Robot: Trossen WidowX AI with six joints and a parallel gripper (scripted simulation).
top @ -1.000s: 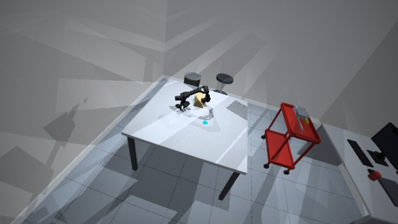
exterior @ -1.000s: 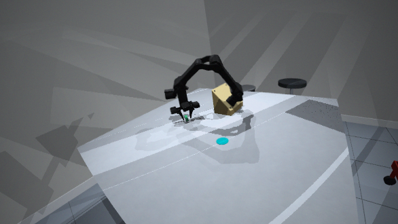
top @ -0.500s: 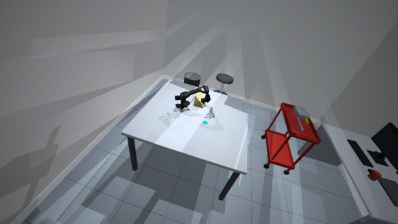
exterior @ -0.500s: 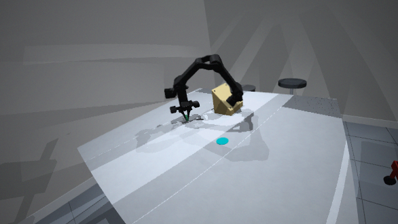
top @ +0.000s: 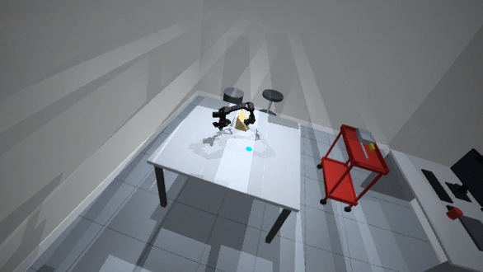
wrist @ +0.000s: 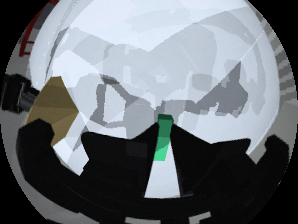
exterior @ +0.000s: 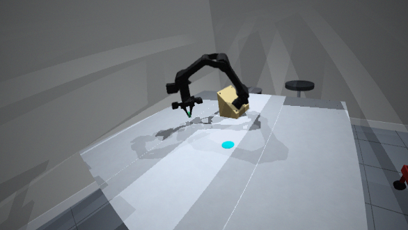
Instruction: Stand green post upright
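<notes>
The small green post point(exterior: 189, 113) point(wrist: 162, 139) sits between the fingertips of my gripper point(exterior: 188, 112) point(wrist: 161, 145) point(top: 221, 128), which is shut on it a little above the white table point(exterior: 313, 167) point(top: 272, 173), left of the arm's base. In the wrist view the post runs straight out from the fingers. The cyan circle point(exterior: 228, 144) point(top: 248, 148) lies flat on the table, well apart from the gripper, toward the table's middle. The circle is bare.
A tan wedge block point(exterior: 230, 102) point(top: 241, 120) point(wrist: 53, 112) holds the arm's base at the table's far side. Two round stools point(top: 273, 96) point(top: 233, 95) stand behind the table. A red cart point(top: 354, 165) stands on the floor to the right.
</notes>
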